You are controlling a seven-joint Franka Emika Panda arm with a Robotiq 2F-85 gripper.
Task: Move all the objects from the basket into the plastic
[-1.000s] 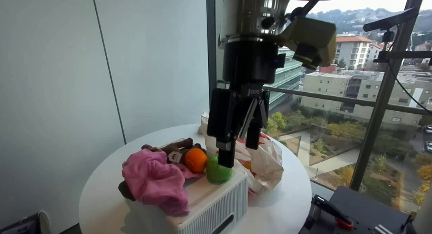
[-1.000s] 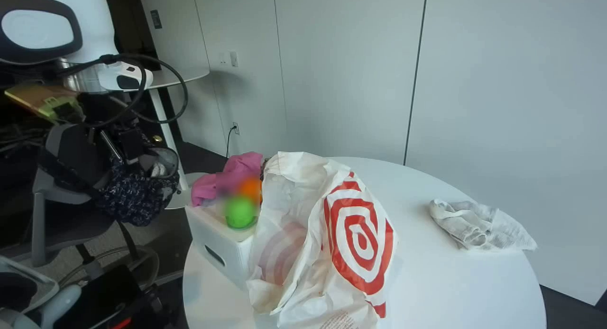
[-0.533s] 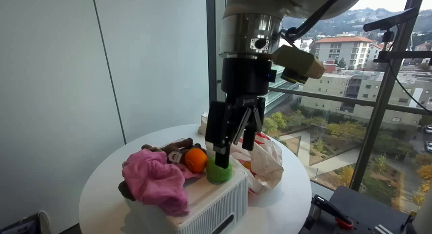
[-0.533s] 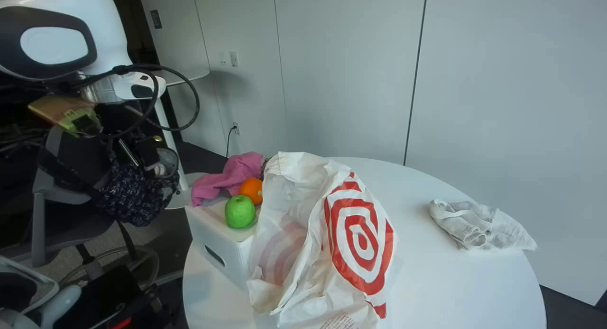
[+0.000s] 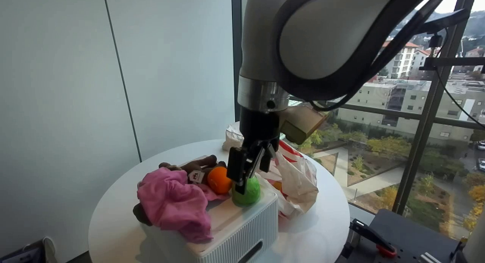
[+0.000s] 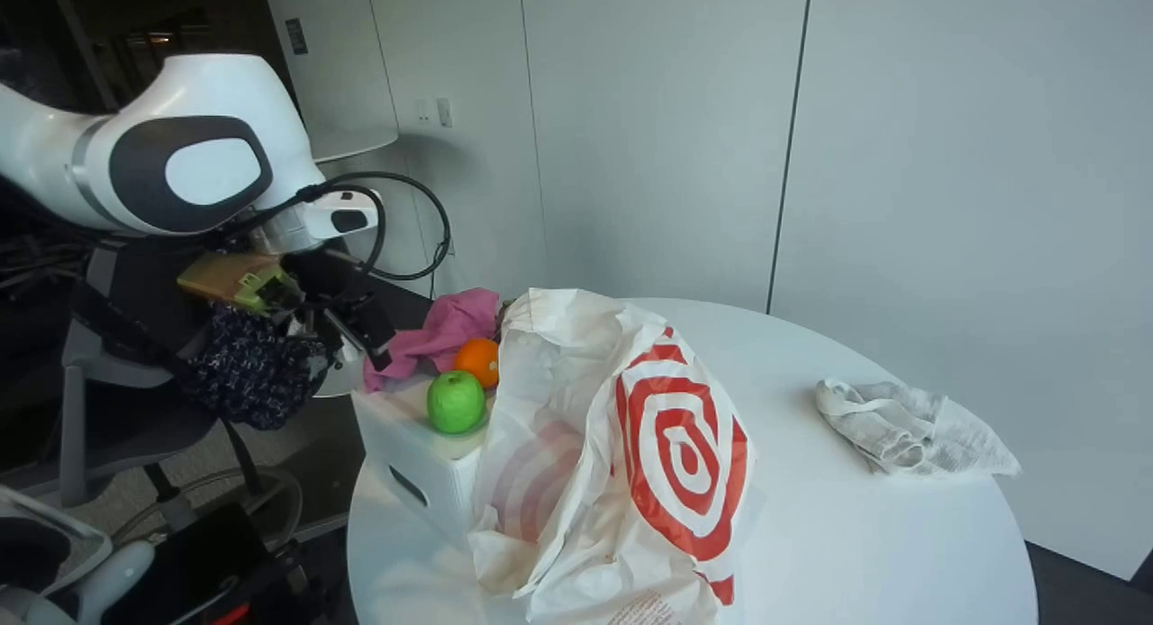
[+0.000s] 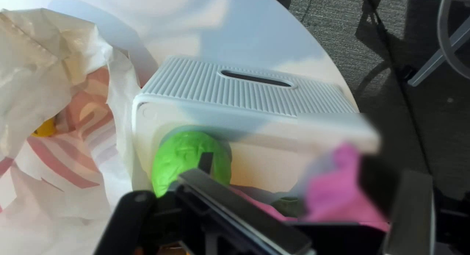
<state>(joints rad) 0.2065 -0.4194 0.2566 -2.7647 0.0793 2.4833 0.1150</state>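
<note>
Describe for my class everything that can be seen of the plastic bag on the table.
The plastic bag is white, thin-looking and crumpled, with bold red rings outside; paler rings show inside. In an exterior view, small print low down is too tiny to read. The bag slumps on the round white table beside the white basket, its mouth gaping on the basket side. Something yellow shows inside in the wrist view. The bag touches the basket.

Robot arm (image 6: 214,161) bent low toward the basket (image 5: 261,221), fingers (image 5: 241,185) spread.
From where I stand, its wrist (image 5: 261,94) leans off plumb, and the gripper (image 5: 253,179) slants down, higher than the basket's rim, two dark fingers well apart, both tips pointing toward the basket.
</note>
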